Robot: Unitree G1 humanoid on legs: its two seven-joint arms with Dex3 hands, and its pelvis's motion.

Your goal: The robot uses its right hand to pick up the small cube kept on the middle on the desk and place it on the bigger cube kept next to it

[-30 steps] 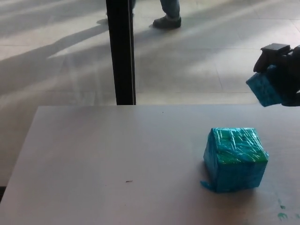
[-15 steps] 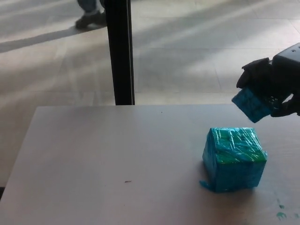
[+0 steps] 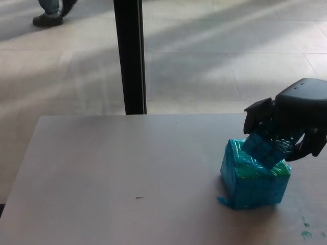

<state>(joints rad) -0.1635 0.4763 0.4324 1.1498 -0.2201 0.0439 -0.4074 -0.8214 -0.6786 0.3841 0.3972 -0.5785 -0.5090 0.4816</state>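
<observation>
The bigger cube (image 3: pixel 251 184), wrapped in shiny cyan and green film, stands on the right part of the desk (image 3: pixel 127 173). My right hand (image 3: pixel 288 120) hovers just over its top, shut on the small blue cube (image 3: pixel 264 149). That small cube is tilted, and its lower corner looks to be at the big cube's top face; contact is not certain. Black fingers (image 3: pixel 255 116) cover its upper part. My left hand does not show.
A black vertical post (image 3: pixel 130 56) rises behind the desk's far edge. A person's shoes (image 3: pixel 48 15) show on the tiled floor at the top left. Small green paint marks (image 3: pixel 306 232) lie near the desk's front right corner.
My right hand has carried the small cube down and leftward, from high at the right edge to just above the bigger cube. The person's feet moved left across the floor.
</observation>
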